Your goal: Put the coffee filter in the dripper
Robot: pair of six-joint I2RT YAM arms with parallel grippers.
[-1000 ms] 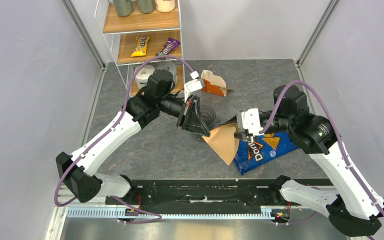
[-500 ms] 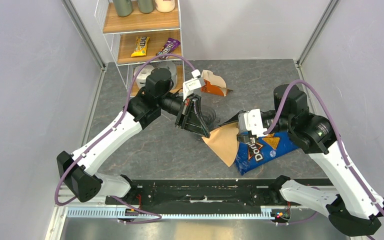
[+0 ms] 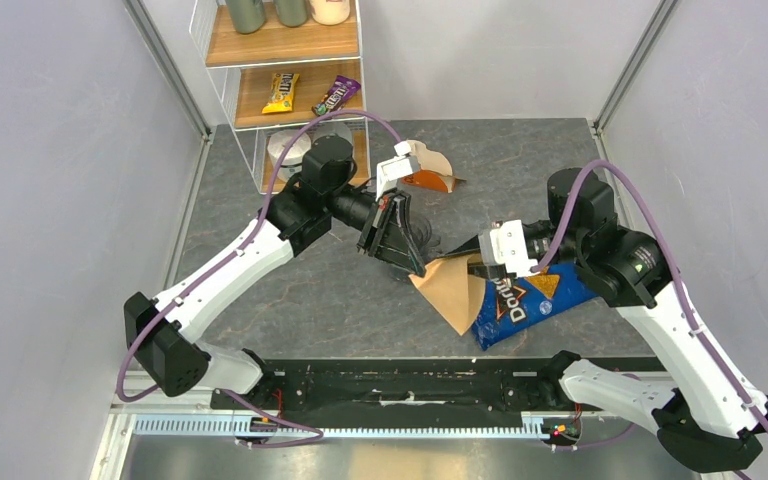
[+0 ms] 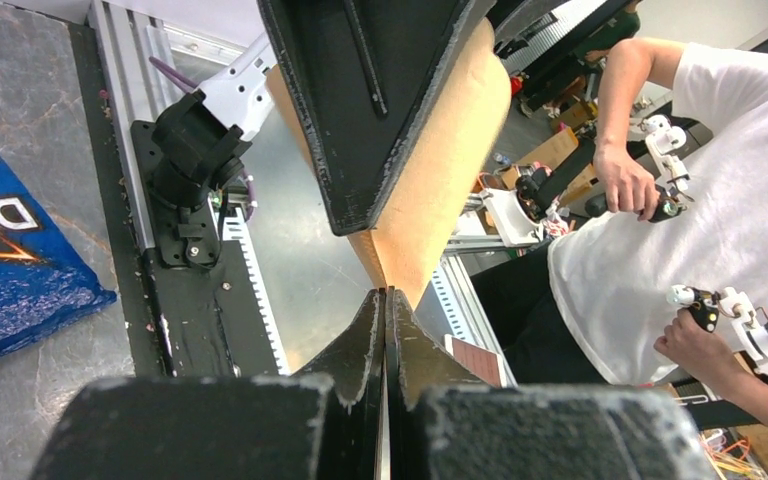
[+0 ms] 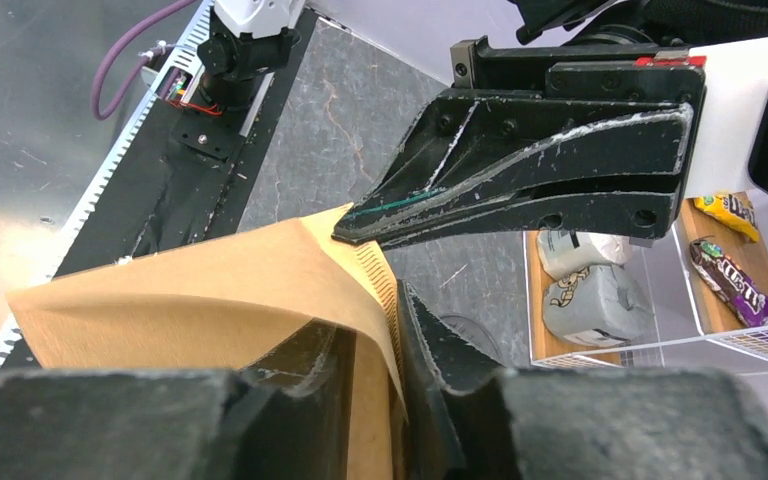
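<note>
The coffee filter [image 3: 450,290], a tan paper fan, hangs above the table between both arms. My left gripper [image 3: 415,268] is shut on its left corner; in the left wrist view the paper tip [image 4: 430,180] comes out of the closed jaws [image 4: 388,292]. My right gripper [image 3: 472,265] straddles the filter's upper right edge. In the right wrist view the paper [image 5: 210,290] drapes over one finger and runs down between the jaws [image 5: 380,300], which stand partly apart. The dark dripper [image 3: 423,238] sits on the table just behind the left gripper, partly hidden by it.
A blue Doritos bag [image 3: 525,300] lies under the right gripper. The orange-and-white filter packet [image 3: 428,168] lies at the back centre. A wire shelf rack [image 3: 290,90] with candy packs and cups stands at the back left. The arms' base rail [image 3: 400,385] runs along the near edge.
The left arm has shifted a little right and back, still pinching the corner. The right jaws widened, then narrowed around the filter's edge. The filter moved slightly right.
</note>
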